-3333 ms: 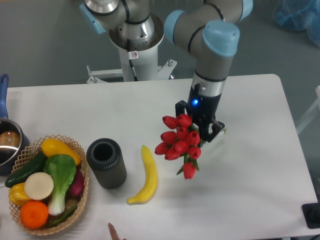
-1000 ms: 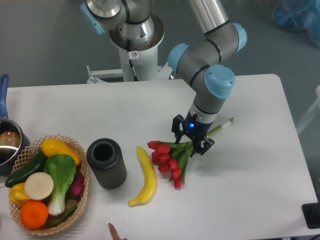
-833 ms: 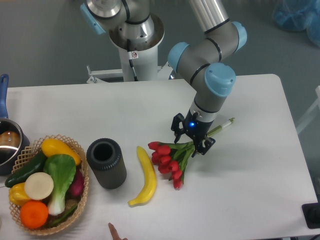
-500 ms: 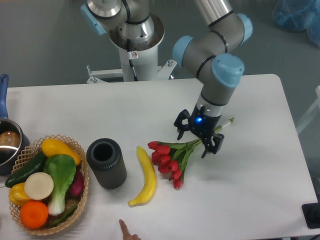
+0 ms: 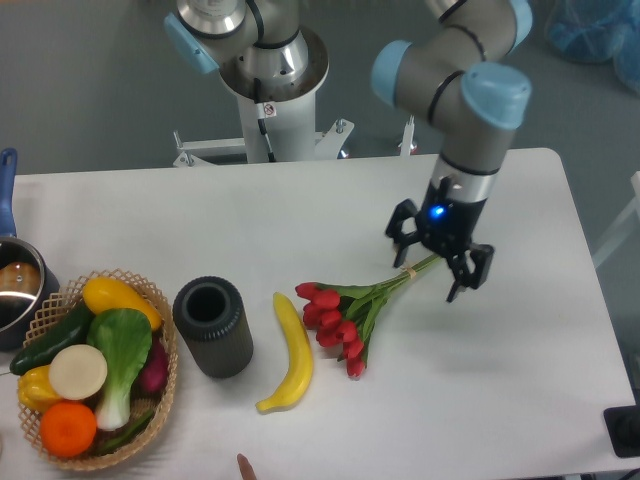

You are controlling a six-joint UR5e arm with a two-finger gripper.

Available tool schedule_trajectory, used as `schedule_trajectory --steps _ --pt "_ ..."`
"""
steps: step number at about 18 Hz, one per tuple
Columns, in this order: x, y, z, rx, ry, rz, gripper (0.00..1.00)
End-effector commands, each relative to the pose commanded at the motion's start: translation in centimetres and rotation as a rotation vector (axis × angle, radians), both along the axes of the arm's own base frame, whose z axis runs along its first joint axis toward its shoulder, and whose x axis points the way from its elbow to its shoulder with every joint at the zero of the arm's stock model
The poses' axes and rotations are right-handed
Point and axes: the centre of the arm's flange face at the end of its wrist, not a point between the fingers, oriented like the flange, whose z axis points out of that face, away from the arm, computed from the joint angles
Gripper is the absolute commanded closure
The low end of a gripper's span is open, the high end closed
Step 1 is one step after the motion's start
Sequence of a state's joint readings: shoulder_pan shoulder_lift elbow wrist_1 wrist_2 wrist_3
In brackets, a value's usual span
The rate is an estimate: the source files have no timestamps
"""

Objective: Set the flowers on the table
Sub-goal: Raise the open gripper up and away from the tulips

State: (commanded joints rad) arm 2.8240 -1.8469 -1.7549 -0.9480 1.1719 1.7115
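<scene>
The flowers point(image 5: 345, 315), a bunch of red tulips with green leaves and tied stems, lie flat on the white table point(image 5: 500, 380), heads toward the banana, stems pointing up-right. My gripper point(image 5: 432, 262) is open and empty. It hangs above the stem end of the bunch, raised off it, with a finger on each side of the stem tips.
A yellow banana point(image 5: 288, 356) lies just left of the tulips. A dark cylindrical cup point(image 5: 214, 325) stands left of it. A wicker basket of vegetables point(image 5: 85, 370) sits at the front left, a pot point(image 5: 15, 290) at the left edge. A fingertip point(image 5: 243, 466) shows at the bottom.
The gripper lowered the flowers onto the table, opened and let them go, then rose and moved right toward the stem end. The flowers stay lying where they were set.
</scene>
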Motion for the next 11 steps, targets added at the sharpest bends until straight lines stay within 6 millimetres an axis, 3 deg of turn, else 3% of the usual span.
schedule_trajectory --steps 5,11 --pt "-1.2 -1.8 -0.6 -0.083 0.095 -0.182 0.0" --pt "-1.5 -1.8 -1.2 -0.097 0.097 -0.198 0.0"
